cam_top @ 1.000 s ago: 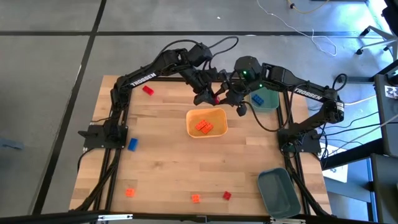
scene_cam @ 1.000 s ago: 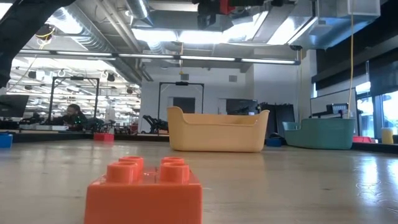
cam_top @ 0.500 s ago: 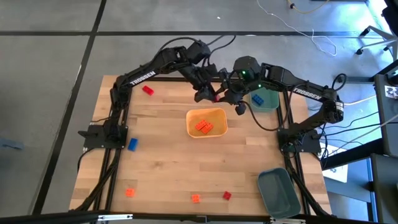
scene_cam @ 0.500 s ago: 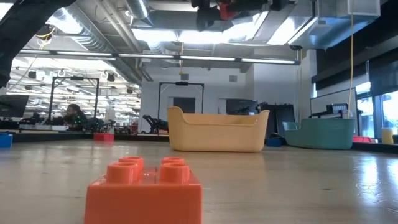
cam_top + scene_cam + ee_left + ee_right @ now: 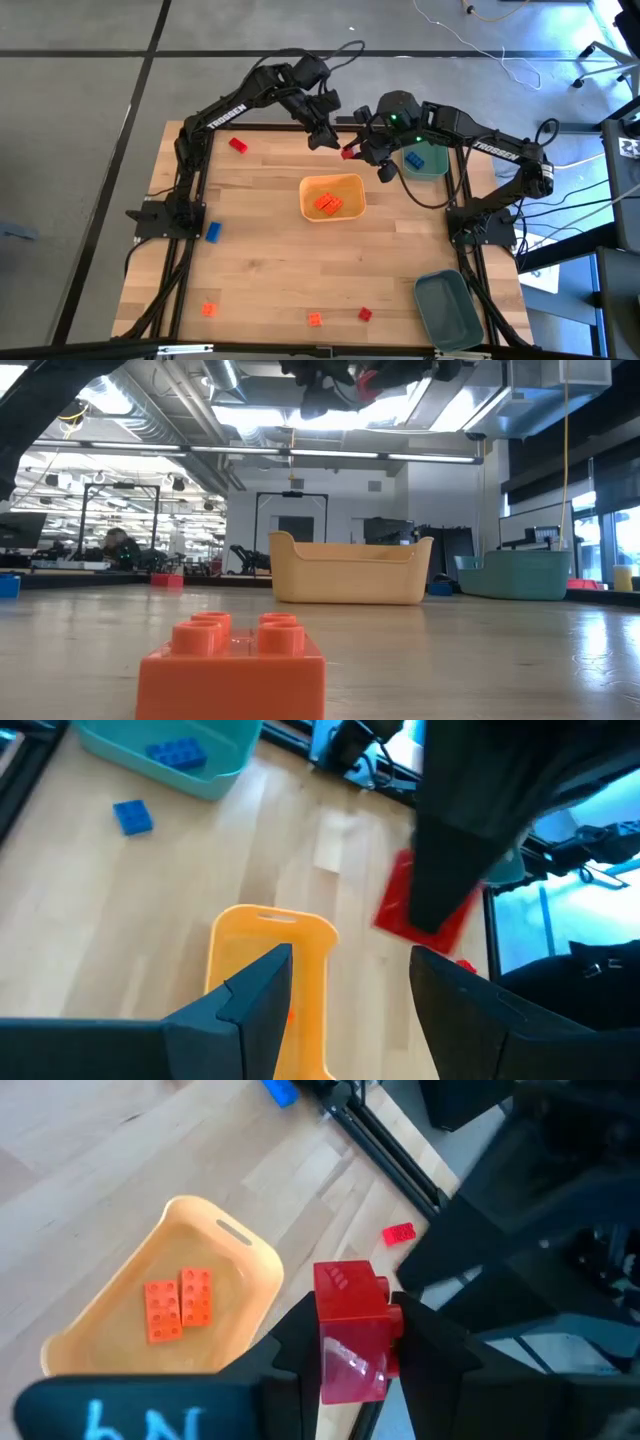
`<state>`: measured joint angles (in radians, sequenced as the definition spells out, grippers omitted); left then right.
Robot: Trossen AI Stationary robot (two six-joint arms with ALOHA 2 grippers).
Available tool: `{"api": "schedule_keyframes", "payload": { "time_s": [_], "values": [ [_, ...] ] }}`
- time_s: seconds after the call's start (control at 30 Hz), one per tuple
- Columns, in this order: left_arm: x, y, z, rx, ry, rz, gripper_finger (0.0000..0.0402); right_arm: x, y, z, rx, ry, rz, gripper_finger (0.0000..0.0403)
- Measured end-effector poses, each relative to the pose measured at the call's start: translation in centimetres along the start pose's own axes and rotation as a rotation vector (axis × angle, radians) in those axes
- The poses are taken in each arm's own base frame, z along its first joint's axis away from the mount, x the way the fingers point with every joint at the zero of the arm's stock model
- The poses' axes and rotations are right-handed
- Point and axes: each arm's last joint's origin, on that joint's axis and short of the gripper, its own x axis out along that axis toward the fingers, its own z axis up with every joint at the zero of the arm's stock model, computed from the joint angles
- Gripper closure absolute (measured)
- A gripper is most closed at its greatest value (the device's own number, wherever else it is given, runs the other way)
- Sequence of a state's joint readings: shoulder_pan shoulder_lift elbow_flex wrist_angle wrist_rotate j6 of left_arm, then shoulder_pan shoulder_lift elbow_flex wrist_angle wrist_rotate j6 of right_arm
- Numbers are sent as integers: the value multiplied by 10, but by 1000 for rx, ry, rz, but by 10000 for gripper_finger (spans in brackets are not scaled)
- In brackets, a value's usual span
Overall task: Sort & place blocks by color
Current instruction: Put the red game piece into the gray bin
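Note:
My right gripper (image 5: 354,151) hovers beyond the far edge of the yellow-orange tray (image 5: 350,186), shut on a red block (image 5: 345,1295). My left gripper (image 5: 322,136) is open and empty, just left of it; in the left wrist view, its fingers (image 5: 262,985) stand apart with the red block (image 5: 400,900) ahead of them. Two orange blocks (image 5: 180,1305) lie in the tray. A blue block (image 5: 414,158) lies in the far teal bin (image 5: 437,168). On the table rest a red block (image 5: 237,145), a blue one (image 5: 212,231), two orange ones (image 5: 208,308) (image 5: 314,318) and another red (image 5: 365,314). My right gripper pinches the red block between its two fingers, one on each opposite side (image 5: 328,1355). A plain end (image 5: 348,1278) sticks out past the fingertips. The block is lifted clear, high above the table.
A second teal bin (image 5: 448,308) sits at the near right corner. In the low view an orange block (image 5: 235,665) fills the foreground, with the tray (image 5: 350,570) and a teal bin (image 5: 525,575) behind. Both arms crowd the far middle of the table.
My left gripper, close against the red block a second ago, has drawn away toward the table's far left. The block stays in my right gripper, which has kept nearly still.

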<state>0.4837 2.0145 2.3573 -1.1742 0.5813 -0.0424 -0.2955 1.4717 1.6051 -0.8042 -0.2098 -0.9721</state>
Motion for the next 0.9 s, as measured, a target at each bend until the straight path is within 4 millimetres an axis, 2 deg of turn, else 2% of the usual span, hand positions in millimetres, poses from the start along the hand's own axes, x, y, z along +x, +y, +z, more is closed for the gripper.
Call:
{"api": "schedule_keyframes", "payload": {
  "time_s": [0.23, 0.47, 0.63, 0.9],
  "values": [
    [-27, 5, 1, 43, -51, 71, 208, -12, 2, 1, 107, 13, -13, 304],
    [-52, 9, -1, 32, -85, 225, 208, -44, 17, 1, 239, 189, -101, 305],
    [-53, 10, -2, 69, -72, 287, 208, -73, 35, 1, 468, 235, -92, 305],
    [-47, 3, -6, 153, -16, 272, 207, -107, 73, -7, 808, 494, -105, 305]
  ]
}}
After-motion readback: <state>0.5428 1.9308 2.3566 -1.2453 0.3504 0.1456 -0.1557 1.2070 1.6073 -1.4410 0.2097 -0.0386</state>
